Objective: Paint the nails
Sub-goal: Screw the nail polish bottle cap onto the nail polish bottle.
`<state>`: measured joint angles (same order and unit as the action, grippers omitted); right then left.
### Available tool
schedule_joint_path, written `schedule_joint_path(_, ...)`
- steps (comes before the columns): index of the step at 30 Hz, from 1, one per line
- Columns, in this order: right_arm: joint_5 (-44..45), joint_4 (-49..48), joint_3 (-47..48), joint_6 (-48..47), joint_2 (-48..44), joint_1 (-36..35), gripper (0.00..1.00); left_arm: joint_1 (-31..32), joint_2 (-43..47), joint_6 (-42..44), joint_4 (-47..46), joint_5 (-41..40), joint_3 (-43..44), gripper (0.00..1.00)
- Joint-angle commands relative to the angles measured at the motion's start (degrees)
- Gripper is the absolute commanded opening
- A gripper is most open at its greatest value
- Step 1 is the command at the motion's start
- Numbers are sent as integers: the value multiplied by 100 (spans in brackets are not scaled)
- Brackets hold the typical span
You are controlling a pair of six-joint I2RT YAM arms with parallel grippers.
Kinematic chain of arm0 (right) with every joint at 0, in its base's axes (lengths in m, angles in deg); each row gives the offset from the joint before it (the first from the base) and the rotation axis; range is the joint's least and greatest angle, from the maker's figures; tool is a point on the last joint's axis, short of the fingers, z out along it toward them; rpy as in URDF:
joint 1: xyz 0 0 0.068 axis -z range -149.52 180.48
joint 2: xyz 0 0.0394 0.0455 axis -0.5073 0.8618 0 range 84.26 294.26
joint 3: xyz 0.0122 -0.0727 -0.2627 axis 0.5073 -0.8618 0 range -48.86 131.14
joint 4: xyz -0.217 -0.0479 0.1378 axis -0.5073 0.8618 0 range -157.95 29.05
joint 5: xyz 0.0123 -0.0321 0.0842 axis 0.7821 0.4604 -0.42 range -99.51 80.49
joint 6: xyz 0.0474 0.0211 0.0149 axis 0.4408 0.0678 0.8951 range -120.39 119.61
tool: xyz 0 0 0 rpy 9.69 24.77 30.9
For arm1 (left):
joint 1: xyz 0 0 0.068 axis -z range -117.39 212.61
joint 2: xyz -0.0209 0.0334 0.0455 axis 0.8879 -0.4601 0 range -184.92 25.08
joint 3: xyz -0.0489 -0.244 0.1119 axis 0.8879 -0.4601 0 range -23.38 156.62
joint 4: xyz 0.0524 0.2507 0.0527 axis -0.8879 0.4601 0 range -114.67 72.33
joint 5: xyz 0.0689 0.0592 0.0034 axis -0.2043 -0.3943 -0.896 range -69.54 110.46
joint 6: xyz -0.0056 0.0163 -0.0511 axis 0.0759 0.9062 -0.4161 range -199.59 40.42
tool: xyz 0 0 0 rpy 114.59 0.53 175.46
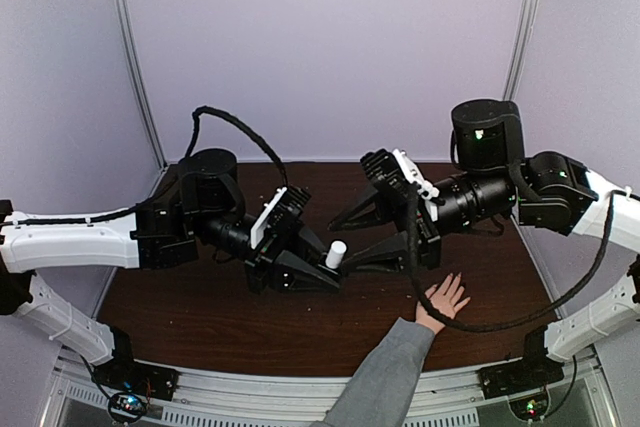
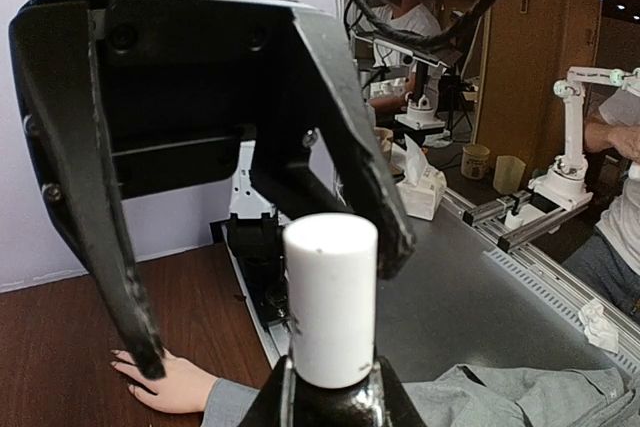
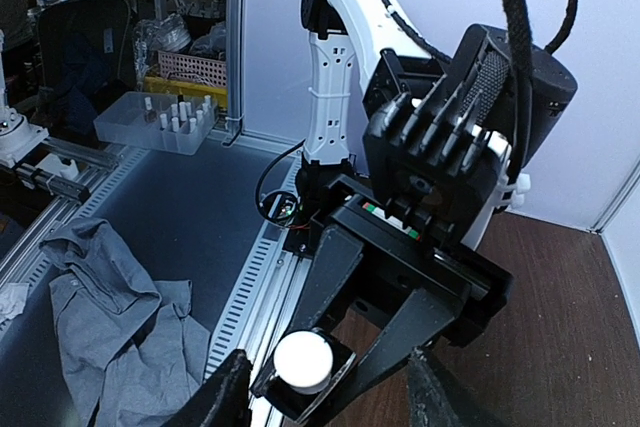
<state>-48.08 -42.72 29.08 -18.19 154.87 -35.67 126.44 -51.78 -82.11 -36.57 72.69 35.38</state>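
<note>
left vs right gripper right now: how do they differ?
Grip: the left gripper is shut on the polish bottle; the right gripper is open and holds nothing.
Pose: the left gripper presents the bottle with its white cap pointing at the right gripper, whose fingers stand on either side of that cap.
Shared: both are black two-finger grippers, meeting above the table, apart from the person's hand.

Matt white plastic bottle cap, wood-grain table, grey cloth sleeve

A dark brown table bears a human hand, fingers spread, grey sleeve behind it.
</note>
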Motion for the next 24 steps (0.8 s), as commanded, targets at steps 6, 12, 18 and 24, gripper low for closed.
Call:
schedule_joint_path(6, -327, 76, 218, -128, 101, -38, 38, 26, -22, 15, -165, 266, 189, 0)
schedule_joint_path(12, -318, 131, 221, -167, 146, -55, 32, 32, -6, 44, -183, 247, 172, 0)
schedule_joint_path(18, -331, 131, 209, -162, 168, -80, 31, 33, -16, 67, -214, 200, 162, 0)
schedule_joint_path(24, -351, 105, 209, -118, 189, -100, 24, 28, 12, 84, -250, 104, 122, 0)
